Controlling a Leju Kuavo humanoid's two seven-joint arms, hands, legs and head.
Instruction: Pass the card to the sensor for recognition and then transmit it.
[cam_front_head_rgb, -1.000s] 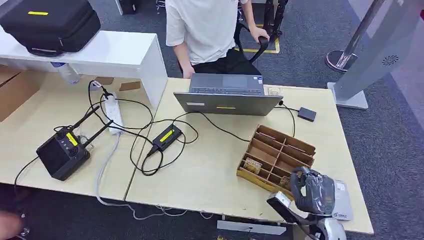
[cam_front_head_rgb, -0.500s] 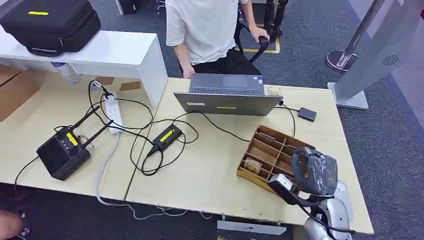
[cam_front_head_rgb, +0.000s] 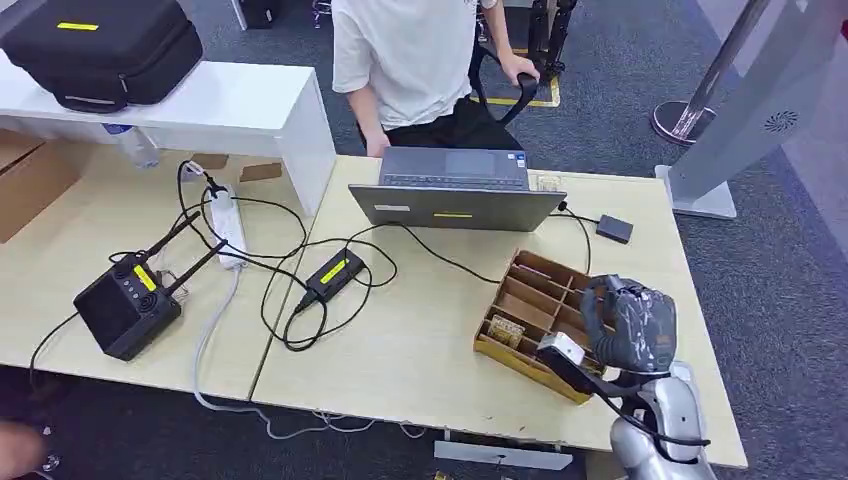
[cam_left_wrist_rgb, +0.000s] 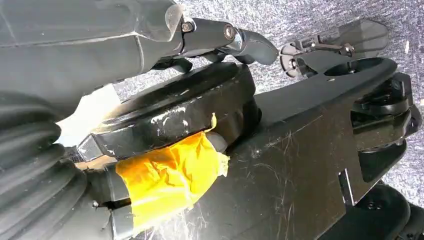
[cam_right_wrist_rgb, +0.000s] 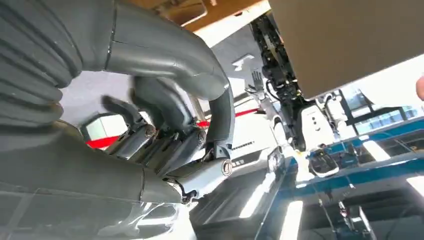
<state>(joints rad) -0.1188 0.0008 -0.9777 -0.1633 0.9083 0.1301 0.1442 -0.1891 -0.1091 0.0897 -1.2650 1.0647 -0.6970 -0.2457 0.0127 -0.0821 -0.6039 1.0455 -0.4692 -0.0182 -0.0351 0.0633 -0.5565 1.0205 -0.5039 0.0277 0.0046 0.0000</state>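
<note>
My right hand (cam_front_head_rgb: 630, 325) hovers over the near right corner of the wooden divider tray (cam_front_head_rgb: 530, 268), fingers curled downward. In the right wrist view the right hand (cam_right_wrist_rgb: 165, 125) has its thumb arched toward the curled fingers, and I see nothing between them. A small stack of cards (cam_front_head_rgb: 505, 331) lies in a front compartment of the tray. A flat white device (cam_front_head_rgb: 688, 376) lies on the table beside my right forearm, partly hidden. The small black sensor box (cam_front_head_rgb: 613, 228) sits on the table beyond the tray. My left hand (cam_left_wrist_rgb: 225, 35) hangs low with its fingers stretched out, holding nothing.
A grey laptop (cam_front_head_rgb: 455, 190) stands at the table's far edge, with a person (cam_front_head_rgb: 410, 50) behind it. Cables, a black adapter (cam_front_head_rgb: 333, 272), a power strip (cam_front_head_rgb: 228, 225) and a black antenna box (cam_front_head_rgb: 125, 305) lie to the left. A white kiosk (cam_front_head_rgb: 760, 100) stands at right.
My right hand has risen from the table's front edge by the flat white device and moved forward over the tray's near right corner. Nothing else on the table has moved.
</note>
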